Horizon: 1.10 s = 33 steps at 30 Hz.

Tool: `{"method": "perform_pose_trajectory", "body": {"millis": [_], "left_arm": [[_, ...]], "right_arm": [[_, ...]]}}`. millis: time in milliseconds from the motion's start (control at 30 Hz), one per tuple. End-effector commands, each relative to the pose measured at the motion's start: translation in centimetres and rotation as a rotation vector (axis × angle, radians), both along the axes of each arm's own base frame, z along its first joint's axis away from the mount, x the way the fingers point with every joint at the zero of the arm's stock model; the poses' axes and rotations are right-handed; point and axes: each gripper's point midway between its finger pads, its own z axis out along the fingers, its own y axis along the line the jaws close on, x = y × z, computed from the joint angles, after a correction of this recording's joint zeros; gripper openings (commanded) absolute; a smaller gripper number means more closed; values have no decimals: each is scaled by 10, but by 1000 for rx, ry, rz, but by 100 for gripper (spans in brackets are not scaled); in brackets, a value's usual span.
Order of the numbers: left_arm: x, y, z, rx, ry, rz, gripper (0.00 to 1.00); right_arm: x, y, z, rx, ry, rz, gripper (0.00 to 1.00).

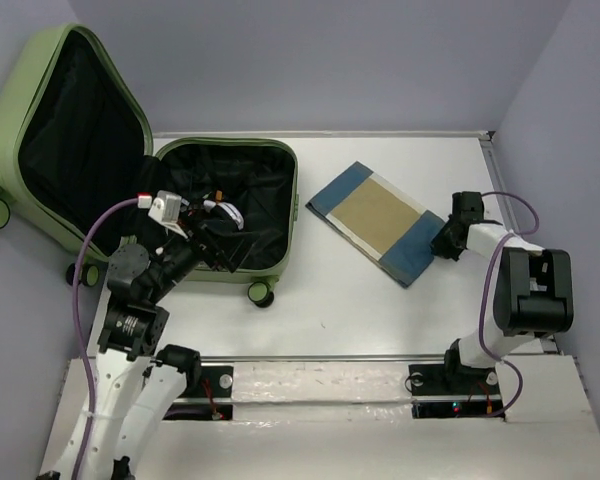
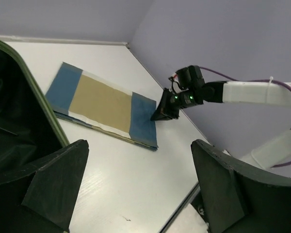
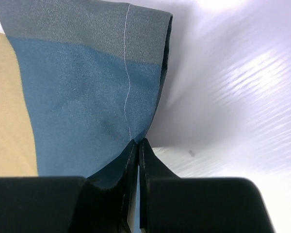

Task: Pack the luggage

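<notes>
The luggage (image 1: 8, 120) is a light-green hard-shell suitcase lying open at the left, its lid propped up and its black lining showing; its green rim (image 2: 36, 92) edges the left wrist view. A folded blue and tan cloth (image 1: 380, 220) lies flat on the white table to its right. My right gripper (image 1: 442, 243) is shut on the cloth's (image 3: 77, 97) right blue edge, and a sliver of blue fabric shows between the closed fingers (image 3: 138, 143). My left gripper (image 1: 220, 245) hovers open over the suitcase's lower half, holding nothing (image 2: 139, 145).
A caster wheel (image 1: 260, 293) juts from the suitcase's near edge. The table's right edge (image 1: 495, 170) meets the lavender-grey wall just behind my right arm. A metal rail (image 1: 320, 357) crosses the near side in front of the arm bases.
</notes>
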Motion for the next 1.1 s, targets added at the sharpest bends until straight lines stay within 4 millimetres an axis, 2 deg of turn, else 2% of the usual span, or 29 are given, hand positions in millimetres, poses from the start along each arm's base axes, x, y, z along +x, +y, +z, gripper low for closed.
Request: {"method": "perform_pose_trajectory", "body": {"millis": [0,33,67,100,133,167,200,233,267,300,333,367,400,433,467,500,533,600,667,700,733,800,833,867,933,967,1000,1033,1067], "left_arm": [[9,-25,24,-28,-5,-28,99],[5,-51,20,-14,28,-92,99],[21,-49,11,3,57,-32,99],[25,-77,0,52,91,-36,99],[28,-93,-8,97,110,-29,99],[29,-110,9,112,87,17,99],[35,-121,-5,201,113,35,99],[51,-144,-32,286,160,40,99],[61,-157,-11,271,133,42,99],[71,-169,-13,297,135,45,99],[93,-183,-49,423,177,72,99],[111,-192,-15,405,132,120,99],[121,-203,-22,451,136,117,99],[143,-215,-60,571,165,127,99],[157,-223,-62,586,163,123,99],[170,-240,-37,539,130,84,99],[196,-246,-81,616,198,83,99],[229,-267,-101,652,228,59,99],[257,-272,-110,667,227,75,99],[271,-277,-80,617,179,91,99],[284,-284,-114,636,209,86,99],[303,-279,-136,617,239,95,99],[313,-281,-138,578,224,112,99],[317,-274,-164,607,253,133,99],[326,-277,-183,625,239,152,99],[329,-278,-191,634,242,154,99],[335,-281,-183,619,221,167,99],[337,-285,-205,636,237,157,99],[338,-291,-216,629,240,135,99]], "right_arm": [[-5,-47,5,-232,92,22,7],[-7,-55,10,-257,82,2,7],[-8,-60,11,-279,86,-8,7],[-10,-61,20,-287,57,-23,7],[-8,-61,27,-290,22,-27,7],[-13,-61,39,-297,-21,-35,7],[-14,-60,45,-293,-48,-49,7],[-15,-57,51,-283,-85,-47,7],[-17,-55,56,-276,-114,-49,7],[-19,-54,60,-275,-136,-50,7],[-22,-51,66,-266,-174,-47,7],[-23,-50,68,-262,-186,-45,7],[-22,-49,71,-255,-198,-44,7],[-20,-44,75,-233,-227,-31,7],[-18,-41,75,-222,-239,-23,7],[-18,-39,75,-212,-246,-17,7],[-16,-35,74,-193,-254,2,7],[-15,-32,73,-183,-262,12,7],[-13,-24,75,-151,-290,41,7],[-12,-22,75,-140,-297,46,7],[-10,-17,76,-122,-308,65,7],[-9,-17,77,-121,-311,68,7],[-8,-15,79,-116,-320,77,7],[-8,-13,80,-108,-327,85,7],[-7,-8,84,-87,-353,103,7],[-7,-7,84,-81,-356,105,7],[-8,-5,84,-76,-358,108,7],[-8,-4,84,-72,-365,109,7],[-8,-4,84,-70,-369,109,7]]}}
